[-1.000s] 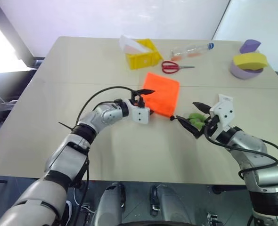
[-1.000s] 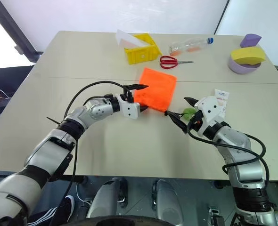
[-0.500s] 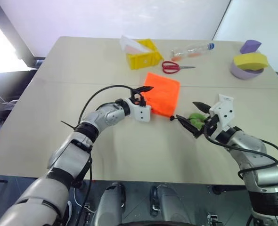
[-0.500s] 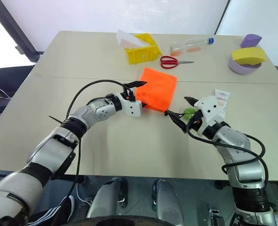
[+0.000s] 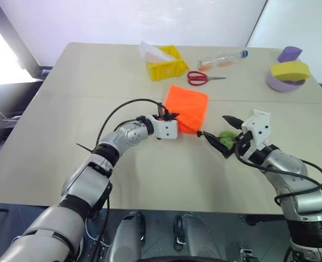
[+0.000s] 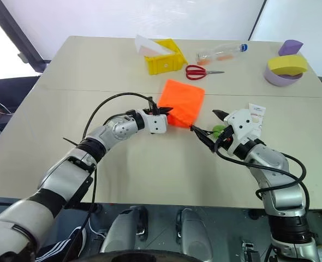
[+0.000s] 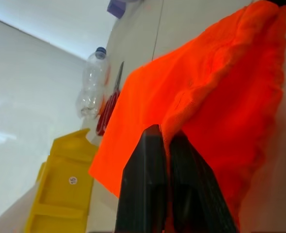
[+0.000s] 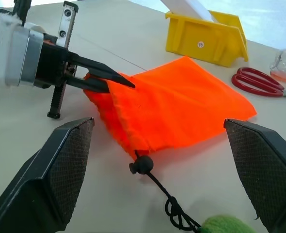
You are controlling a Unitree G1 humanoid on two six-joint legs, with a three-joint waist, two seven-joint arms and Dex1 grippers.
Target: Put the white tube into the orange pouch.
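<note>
The orange pouch point(image 5: 189, 109) lies flat mid-table. My left gripper point(image 5: 169, 116) is shut on its near left edge, and the left wrist view shows both black fingers point(image 7: 152, 165) pinching a fold of the orange fabric point(image 7: 206, 97). The pouch's black cord point(image 8: 157, 189) runs to a green ring point(image 5: 225, 135) just under my right gripper point(image 5: 215, 128). That gripper stands open, level and pointing at the pouch, with nothing between its fingers. A small white tube point(image 6: 257, 111) with faint print lies on the table right behind the right wrist.
A yellow bin point(image 5: 164, 64) holding a white sheet stands behind the pouch. Red scissors point(image 5: 202, 77) and a clear bottle point(image 5: 222, 57) lie at the back right. A purple bowl with a yellow sponge point(image 5: 286, 73) sits at the far right.
The left gripper was open around the pouch's near left edge and has shut on it, bunching the fabric slightly. The right arm has kept still.
</note>
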